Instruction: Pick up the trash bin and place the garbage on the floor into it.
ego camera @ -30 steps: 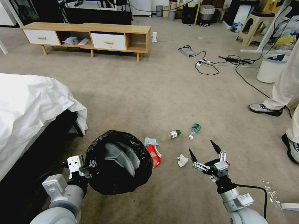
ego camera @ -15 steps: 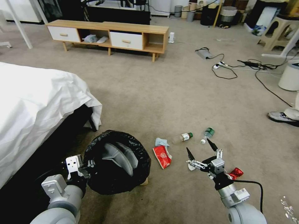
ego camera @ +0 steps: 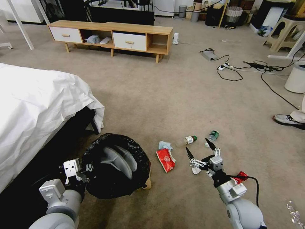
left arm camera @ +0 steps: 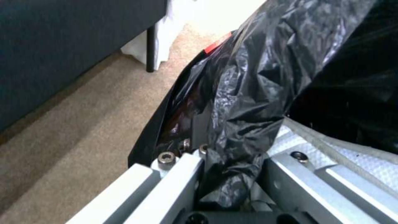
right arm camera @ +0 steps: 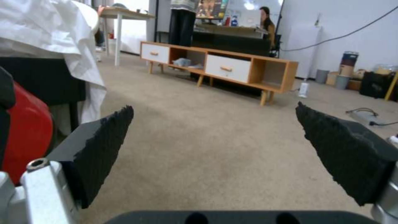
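You see left gripper clamped on rim of trash bin, pinching black bag; bin tilted beside bed, above floor. Right gripper high over carpet, fingers spread wide, overlapping white tissue in head view. Red wrapper, two bottles, crushed red can lie nearby

Light: we find even, bright indoor lighting.
Shadows: dark under the bed.
Glare: sheen on the trash bin liner.
Blur: we note both wrist views soft.
Edges: head view bowed.
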